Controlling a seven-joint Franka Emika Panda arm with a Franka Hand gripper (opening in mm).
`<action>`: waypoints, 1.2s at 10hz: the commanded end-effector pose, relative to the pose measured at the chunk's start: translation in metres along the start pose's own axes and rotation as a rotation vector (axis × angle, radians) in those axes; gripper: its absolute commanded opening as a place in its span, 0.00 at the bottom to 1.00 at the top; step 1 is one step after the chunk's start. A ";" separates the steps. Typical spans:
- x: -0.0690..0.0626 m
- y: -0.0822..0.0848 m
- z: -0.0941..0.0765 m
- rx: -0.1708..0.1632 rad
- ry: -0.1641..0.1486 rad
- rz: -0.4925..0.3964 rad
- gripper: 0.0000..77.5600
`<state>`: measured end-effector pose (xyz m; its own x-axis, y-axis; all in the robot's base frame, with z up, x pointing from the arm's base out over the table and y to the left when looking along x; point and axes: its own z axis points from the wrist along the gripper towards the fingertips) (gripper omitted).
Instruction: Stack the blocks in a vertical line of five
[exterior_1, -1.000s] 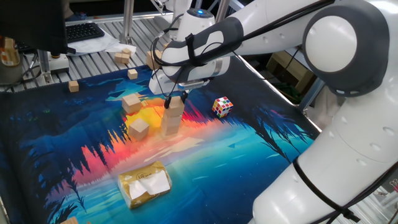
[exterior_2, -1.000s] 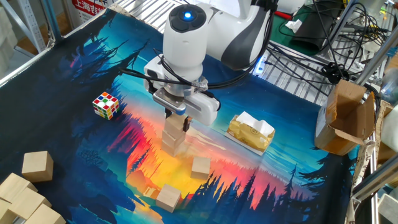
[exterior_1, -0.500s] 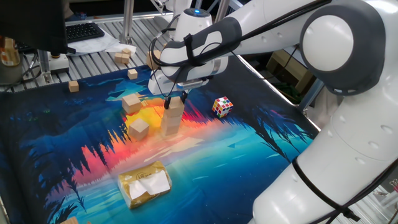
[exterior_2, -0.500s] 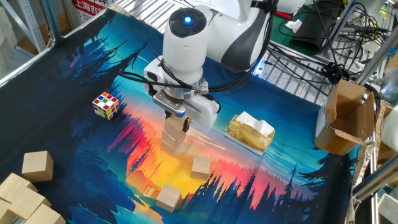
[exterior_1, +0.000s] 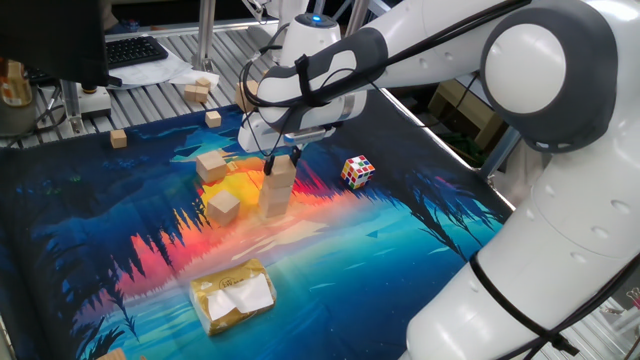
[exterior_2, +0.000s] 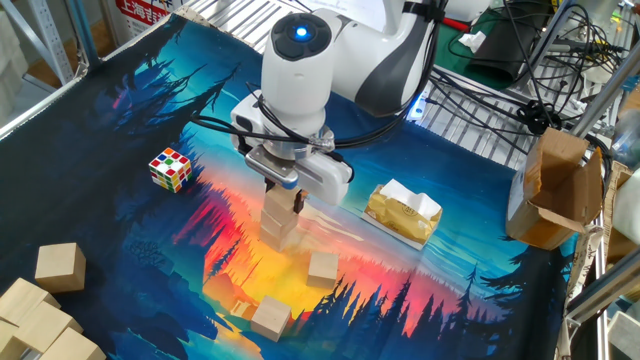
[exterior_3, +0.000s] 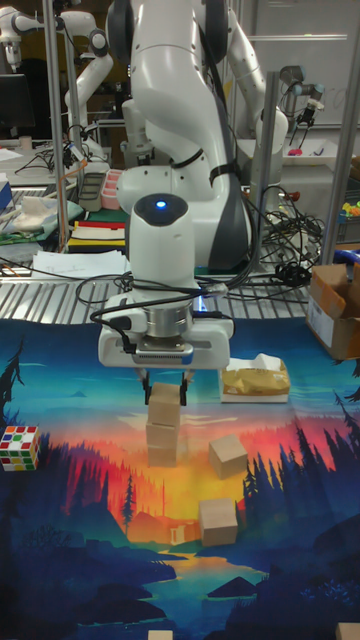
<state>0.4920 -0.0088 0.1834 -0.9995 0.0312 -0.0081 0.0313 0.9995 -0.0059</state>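
1. Barely anything has shifted over the past second: the gripper (exterior_3: 165, 382) remains at the top block (exterior_3: 164, 401) of the stack (exterior_2: 279, 221), its blue-lit head only slightly displaced in the other fixed view.
2. Three blocks stand in that column near the middle of the printed mat (exterior_1: 400, 250), on its orange sunset patch.
3. Dark fingers (exterior_3: 183, 386) flank the top block on both sides at a narrow spread; whether they grip it or stand just clear cannot be told.
4. Two loose blocks lie on the mat close to the stack: a nearer block (exterior_2: 322, 268) just beside the column, and a farther block (exterior_2: 270, 318) toward the mat's edge beyond it.
5. Seen from the tall fixed view, both loose blocks sit to the right of and below the column.
6. A multicoloured puzzle cube (exterior_2: 170, 169) rests on the mat well apart from the stack.
7. A yellow packet (exterior_2: 402, 213) with white paper on top lies on the mat on the stack's opposite side.
8. Much smaller wooden cubes (exterior_1: 119, 138) sit near the mat's far edge in one fixed view.
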 end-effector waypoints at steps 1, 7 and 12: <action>-0.001 0.000 -0.001 0.005 -0.004 0.005 0.01; -0.001 0.000 -0.001 0.011 -0.004 0.005 1.00; -0.001 0.000 -0.001 0.011 -0.004 0.005 1.00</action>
<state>0.4914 -0.0089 0.1829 -0.9993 0.0358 -0.0070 0.0358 0.9993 -0.0097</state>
